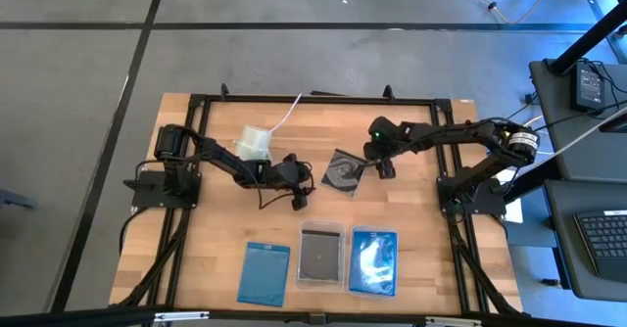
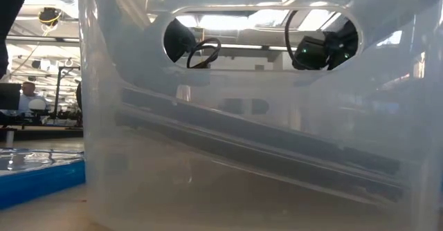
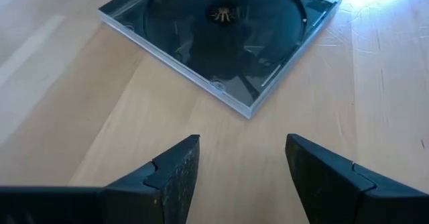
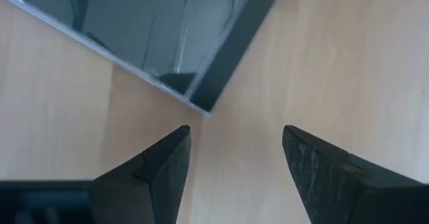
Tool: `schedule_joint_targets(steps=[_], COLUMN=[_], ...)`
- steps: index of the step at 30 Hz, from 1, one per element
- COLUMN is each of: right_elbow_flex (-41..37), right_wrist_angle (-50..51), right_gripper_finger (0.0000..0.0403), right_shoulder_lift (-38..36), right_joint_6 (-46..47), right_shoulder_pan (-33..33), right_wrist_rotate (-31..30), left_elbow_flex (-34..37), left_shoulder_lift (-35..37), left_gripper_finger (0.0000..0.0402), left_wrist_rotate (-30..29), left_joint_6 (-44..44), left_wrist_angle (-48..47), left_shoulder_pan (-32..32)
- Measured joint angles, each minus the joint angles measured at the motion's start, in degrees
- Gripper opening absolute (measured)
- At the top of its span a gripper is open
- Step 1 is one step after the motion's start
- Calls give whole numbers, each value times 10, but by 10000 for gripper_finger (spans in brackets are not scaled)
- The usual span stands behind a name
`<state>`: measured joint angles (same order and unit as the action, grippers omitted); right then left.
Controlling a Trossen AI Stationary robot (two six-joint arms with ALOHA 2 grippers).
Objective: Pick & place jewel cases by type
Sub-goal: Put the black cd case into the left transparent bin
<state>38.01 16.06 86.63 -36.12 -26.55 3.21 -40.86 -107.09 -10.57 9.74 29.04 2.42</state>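
Note:
A dark clear jewel case [image 1: 343, 173] lies flat on the wooden table, mid-table, between my two grippers. My left gripper [image 1: 309, 177] stands open just to its left; in the left wrist view its fingers [image 3: 181, 167] are short of the case [image 3: 221, 36]. My right gripper [image 1: 372, 167] stands open at the case's right corner [image 4: 201, 106], pointing steeply down and touching nothing. Near the front edge lie a blue jewel case [image 1: 265, 271], a dark jewel case [image 1: 320, 254] and another blue jewel case [image 1: 373, 260].
A white cup [image 1: 257, 143] with a cord stands behind my left arm. The dark and the right-hand blue case at the front sit in clear shallow trays [image 1: 320, 231]. A clear tray wall [image 2: 242, 155] fills the low view. Bare wood lies at the table's left.

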Motion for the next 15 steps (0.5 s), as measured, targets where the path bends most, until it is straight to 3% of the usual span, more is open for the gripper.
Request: schedule_joint_targets(steps=[10, 15], right_elbow_flex=[-20, -24], right_wrist_angle=[-32, -54], right_gripper_finger=[240, 240], right_shoulder_lift=[1, 18], right_joint_6=[11, 28], right_shoulder_pan=[0, -1], right_wrist_rotate=[31, 53], left_elbow_flex=[-2, -17], left_shoulder_lift=[-32, -61], left_gripper_finger=[219, 219], left_wrist_rotate=[22, 2], left_joint_6=[-2, -3], left_wrist_angle=[47, 61], left_shoulder_pan=[0, -1])
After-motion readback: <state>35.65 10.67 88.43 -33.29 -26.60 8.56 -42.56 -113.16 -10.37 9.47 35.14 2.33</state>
